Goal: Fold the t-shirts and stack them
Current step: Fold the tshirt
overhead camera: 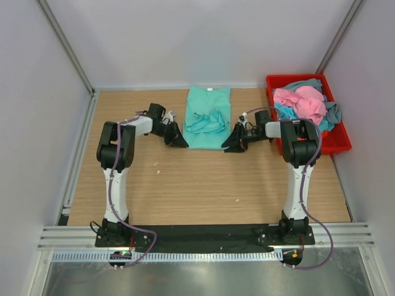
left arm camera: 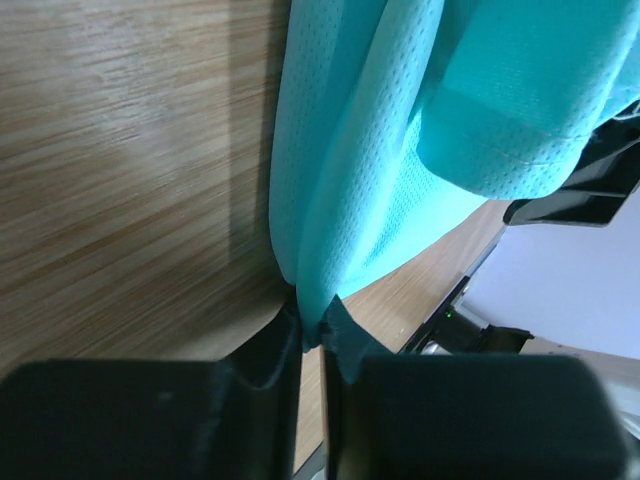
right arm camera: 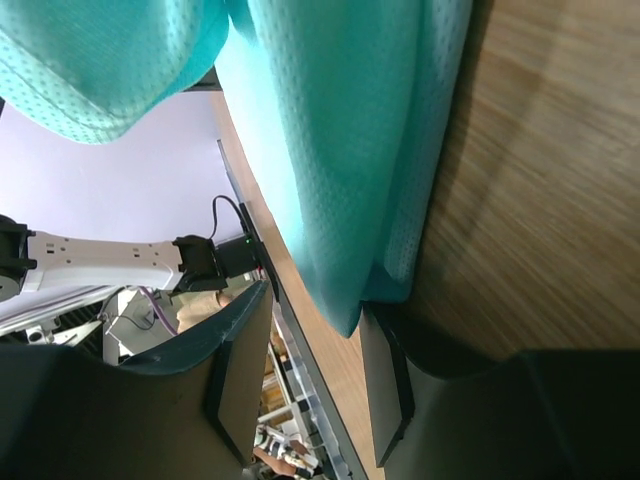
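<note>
The teal-green t-shirt (overhead camera: 208, 117) lies flat at the back middle of the table, narrow and long, with its sleeves bunched on top. My left gripper (overhead camera: 177, 140) is at its near left corner. In the left wrist view the left gripper (left arm camera: 318, 335) is shut on that corner of the t-shirt (left arm camera: 380, 170). My right gripper (overhead camera: 234, 143) is at the near right corner. In the right wrist view the right gripper (right arm camera: 312, 360) is open, and the corner of the t-shirt (right arm camera: 340, 180) hangs between the jaws, against one finger (right arm camera: 385, 385).
A red plastic bin (overhead camera: 340, 143) stands at the back right, against the right arm. It holds a pink shirt (overhead camera: 301, 102), a turquoise-blue shirt (overhead camera: 285, 113) and a grey-blue shirt (overhead camera: 332, 113) in a heap. Walls close in the table on both sides.
</note>
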Available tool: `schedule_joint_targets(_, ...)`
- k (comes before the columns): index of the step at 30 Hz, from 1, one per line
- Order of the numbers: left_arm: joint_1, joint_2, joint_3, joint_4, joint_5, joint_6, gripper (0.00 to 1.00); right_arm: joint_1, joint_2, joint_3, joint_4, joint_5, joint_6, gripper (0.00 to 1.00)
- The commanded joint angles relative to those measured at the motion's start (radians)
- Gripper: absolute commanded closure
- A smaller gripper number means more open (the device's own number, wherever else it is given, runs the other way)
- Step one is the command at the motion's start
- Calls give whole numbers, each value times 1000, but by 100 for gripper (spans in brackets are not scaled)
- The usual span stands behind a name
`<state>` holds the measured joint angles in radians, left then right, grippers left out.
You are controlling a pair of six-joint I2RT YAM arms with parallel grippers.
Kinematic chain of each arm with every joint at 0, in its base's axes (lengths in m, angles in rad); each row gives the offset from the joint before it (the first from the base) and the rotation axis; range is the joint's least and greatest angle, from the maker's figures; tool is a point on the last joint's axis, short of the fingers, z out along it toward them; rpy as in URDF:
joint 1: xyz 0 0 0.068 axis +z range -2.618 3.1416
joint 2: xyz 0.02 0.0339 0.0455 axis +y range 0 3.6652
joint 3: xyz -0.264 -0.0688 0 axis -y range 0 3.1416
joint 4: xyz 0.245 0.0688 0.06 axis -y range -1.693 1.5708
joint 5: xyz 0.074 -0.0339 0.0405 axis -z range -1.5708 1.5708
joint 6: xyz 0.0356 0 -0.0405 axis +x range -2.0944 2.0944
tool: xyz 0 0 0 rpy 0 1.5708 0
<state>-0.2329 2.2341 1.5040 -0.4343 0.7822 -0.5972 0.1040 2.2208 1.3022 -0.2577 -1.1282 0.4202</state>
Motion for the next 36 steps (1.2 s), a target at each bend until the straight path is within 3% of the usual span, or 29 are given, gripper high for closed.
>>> schedule_joint_targets(1,-3,41,-44,12,-66,14,93,6,13,-17,77,163,-9,53)
schedule_joint_targets(3,-3,30,-53,14,-73,16,100,5,10,-26,81,176,-3,55)
schedule_joint_targets(6,-3,15,-65,19,-72,17,100,6,5,-38,84,185,-6,57)
schedule_joint_targets(12,-8,-45,-87,35,-44,20,100,2,-24,-67,83,185,-14,75)
schedule_joint_targets(16,-11,-167,-136,40,-23,16,100,-9,-157,-95,26,176,-60,85)
schedule_joint_targets(26,-52,-491,-189,49,-57,13,100,-13,-504,-113,-107,136,-93,92)
schedule_joint_targets(36,-77,-527,-307,95,-107,20,100,16,-490,-202,-77,162,-112,93)
